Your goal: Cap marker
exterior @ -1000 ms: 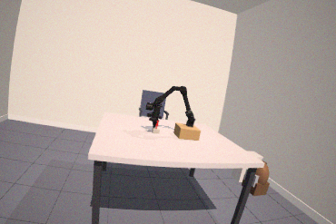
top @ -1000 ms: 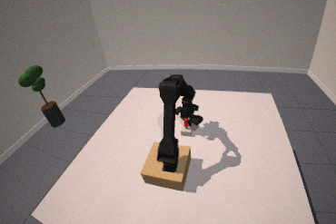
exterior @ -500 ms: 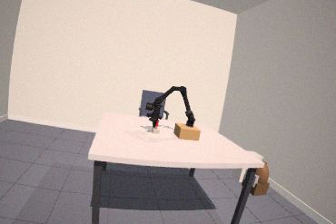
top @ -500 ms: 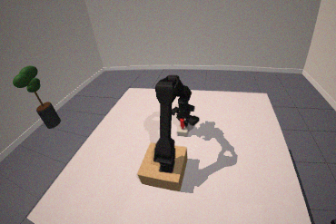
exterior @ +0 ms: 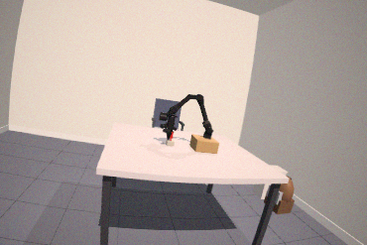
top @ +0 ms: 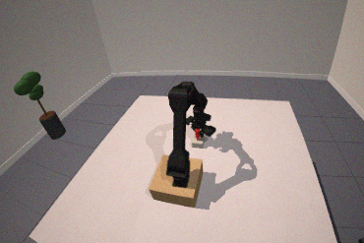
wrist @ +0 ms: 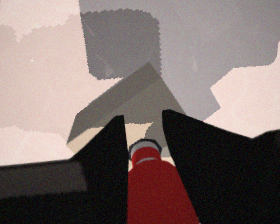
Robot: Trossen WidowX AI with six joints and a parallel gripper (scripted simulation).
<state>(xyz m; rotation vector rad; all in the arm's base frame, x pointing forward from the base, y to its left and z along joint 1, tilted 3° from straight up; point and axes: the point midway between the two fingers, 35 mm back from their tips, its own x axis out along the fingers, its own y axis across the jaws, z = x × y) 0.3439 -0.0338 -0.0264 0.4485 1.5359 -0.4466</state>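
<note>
The holder block (top: 198, 144) (exterior: 170, 143) (wrist: 122, 107) sits on the table, partly shaded. The red cap (wrist: 158, 200) is large and close in the wrist view, between the two black fingers. My gripper (wrist: 143, 121) (exterior: 170, 136) is shut on the red cap, low over the block. Beyond the cap, the narrower red marker end (wrist: 147, 153) shows with a grey band and a dark rim around it, in line with the cap and over the block. The fingers and cap hide most of the marker. I cannot tell whether the cap is fully seated.
The arm stands on a wooden base box (top: 174, 193) (exterior: 204, 144) on the pale table (top: 118, 166) (exterior: 144, 165). The arm's shadow falls across the table beside the block. A plant (top: 30, 84) and a chair (exterior: 168, 110) stand away from the arm.
</note>
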